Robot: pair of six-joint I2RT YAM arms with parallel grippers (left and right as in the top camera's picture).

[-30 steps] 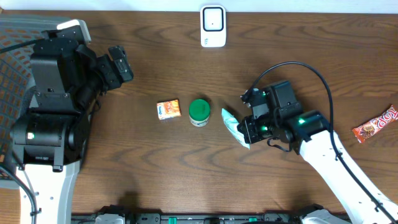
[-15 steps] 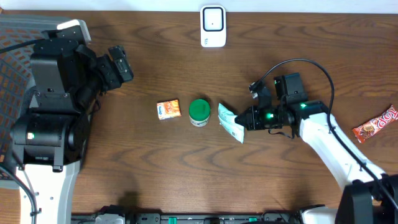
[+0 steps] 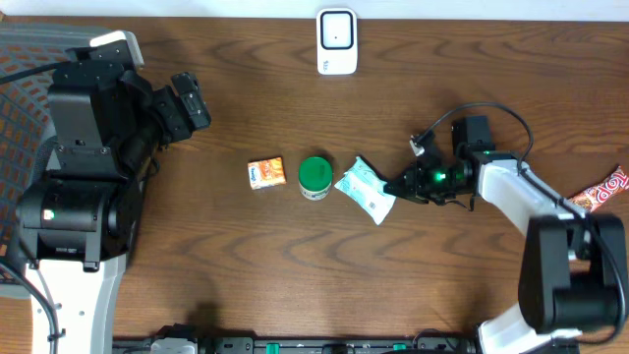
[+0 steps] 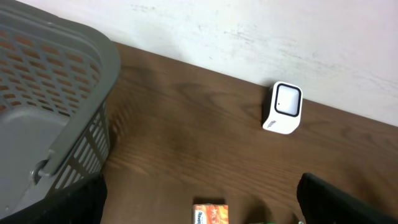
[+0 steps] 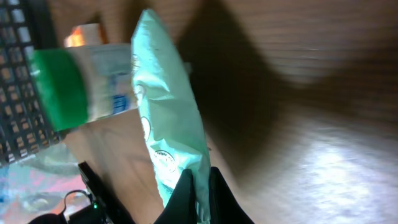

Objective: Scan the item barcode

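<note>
Right gripper [image 3: 401, 187]: fingers pinched together on one edge of the mint-green pouch [image 3: 366, 191], nothing else between them. In the right wrist view the pouch [image 5: 166, 118] stands edge-on above the fingertips [image 5: 186, 198].

Pouch position: just beside the green-capped bottle [image 3: 315, 178], on the side toward the right arm. I cannot tell whether the two touch, or whether the pouch is clear of the table [image 3: 226, 265].

Pouch label: blue print on a white panel, too small for me to read in either view. No barcode made out.

Bottle label: pale with blue marks, blurred in the right wrist view [image 5: 93, 84], unreadable.

Orange box [image 3: 265, 173]: just beside the bottle on the opposite side, blue-and-white patch on top, text not legible.

White scanner [image 3: 336, 41]: well apart from the bottle, at the table's far edge.

Red candy bar [image 3: 595, 197]: well apart from the bottle, past the right arm. White lettering, unreadable.

Left gripper [image 3: 190, 101]: fingers spread wide, empty, well apart from the bottle, near the grey basket [image 4: 56, 93].
</note>
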